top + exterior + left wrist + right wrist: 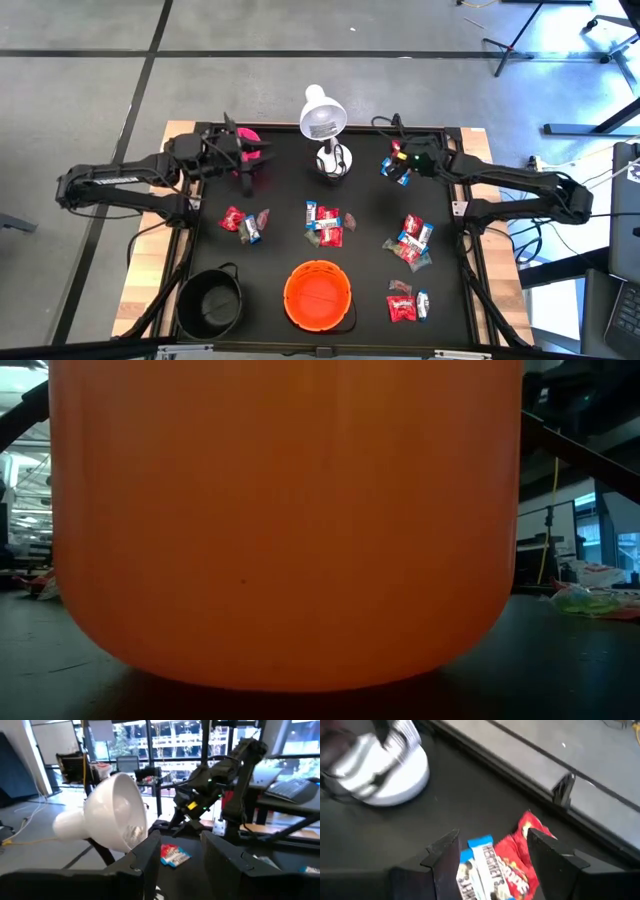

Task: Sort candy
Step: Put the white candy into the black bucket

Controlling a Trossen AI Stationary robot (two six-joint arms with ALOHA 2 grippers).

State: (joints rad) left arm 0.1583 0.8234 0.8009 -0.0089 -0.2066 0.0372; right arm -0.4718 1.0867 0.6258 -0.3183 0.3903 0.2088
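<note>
The candy lies in loose clusters on the black mat: at left (245,223), in the middle (325,226), at right (410,243) and at near right (408,305). Two blue-and-white sweets (479,865) and a red one (517,857) lie at the far right. My right gripper (402,165) (494,837) hangs open above them, slanting down, a finger showing on either side and touching nothing. My left gripper (246,160) (181,840) is open and level at the far left beside the pink cup (252,137), with nothing between its fingers.
A white desk lamp (322,118) stands at the far middle between the two grippers, on a round base (380,775). The orange bowl (318,295) (285,520) sits near the front edge. A black bowl (210,303) stands to its left.
</note>
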